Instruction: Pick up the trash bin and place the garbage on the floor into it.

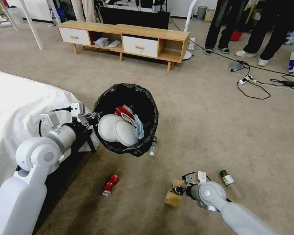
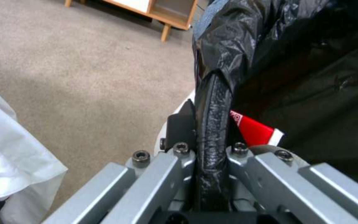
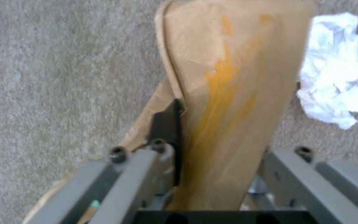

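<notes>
We see the left gripper (image 1: 89, 121) holding the trash bin (image 1: 125, 119) clear of the floor (image 1: 219, 124), beside the white bed cover (image 1: 13, 104). In the left wrist view its fingers (image 2: 182, 130) are pressed together on the bin's rim (image 2: 214, 109), which is wrapped in the black bag (image 2: 270, 37). The bin is tilted, with its mouth turned towards the head camera. Inside it we note two round white lids (image 1: 117, 130), a red wrapper (image 1: 122, 111) and what appears to be a blue mask (image 1: 138, 127).

The right gripper (image 1: 177, 190) is low over the floor at the brown paper bag (image 1: 173, 195). In the right wrist view the bag (image 3: 228, 93) stands between the two fingers (image 3: 166, 121); the left one touches it, but we cannot tell whether they actually grip it. A crumpled white tissue (image 3: 340, 74) lies just beside the bag.

On the floor we also find a crushed red can (image 1: 110, 184), a clear bottle with a white cap (image 1: 153, 147) partly under the bin, and a brown-drink bottle (image 1: 228, 181) near the right arm.
</notes>
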Motion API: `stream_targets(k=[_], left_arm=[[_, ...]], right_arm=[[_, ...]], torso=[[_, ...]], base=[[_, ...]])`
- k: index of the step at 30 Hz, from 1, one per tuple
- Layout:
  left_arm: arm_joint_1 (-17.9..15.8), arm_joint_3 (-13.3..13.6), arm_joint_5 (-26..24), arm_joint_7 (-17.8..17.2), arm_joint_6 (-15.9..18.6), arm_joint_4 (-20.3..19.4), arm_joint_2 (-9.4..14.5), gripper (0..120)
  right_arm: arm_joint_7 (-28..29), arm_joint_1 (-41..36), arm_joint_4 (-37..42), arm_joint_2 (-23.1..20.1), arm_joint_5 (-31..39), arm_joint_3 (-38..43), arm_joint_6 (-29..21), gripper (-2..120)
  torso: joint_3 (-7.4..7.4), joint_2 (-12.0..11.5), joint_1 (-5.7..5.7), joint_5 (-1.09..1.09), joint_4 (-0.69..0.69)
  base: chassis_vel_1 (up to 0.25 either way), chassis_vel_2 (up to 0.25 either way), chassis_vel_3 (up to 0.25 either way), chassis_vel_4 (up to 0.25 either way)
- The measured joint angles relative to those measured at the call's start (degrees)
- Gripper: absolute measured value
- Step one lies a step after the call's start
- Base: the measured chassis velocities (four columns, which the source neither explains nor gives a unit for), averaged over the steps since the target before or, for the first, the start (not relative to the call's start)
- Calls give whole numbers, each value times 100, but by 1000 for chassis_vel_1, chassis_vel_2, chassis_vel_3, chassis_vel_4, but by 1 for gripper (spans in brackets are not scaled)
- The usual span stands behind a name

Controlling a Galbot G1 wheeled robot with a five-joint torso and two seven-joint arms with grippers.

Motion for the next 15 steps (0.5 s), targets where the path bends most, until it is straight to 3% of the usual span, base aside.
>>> stream_targets(k=[1,3,15], left_arm=[[0,0,0,0,0,0,0,2],[15,-2,12,0,0,18,2,2],[2,3,13,4,-1,39,-22,2]], right_arm=[[0,0,0,0,0,0,0,16],[-58,38,52,-7,-176,0,82,1],[-233,248,487,-122,-486,163,202,0]], torso=[[0,0,0,0,0],[0,0,0,0,0],[0,0,0,0,0]], base=[[0,0,0,0],[0,0,0,0],[0,0,0,0]])
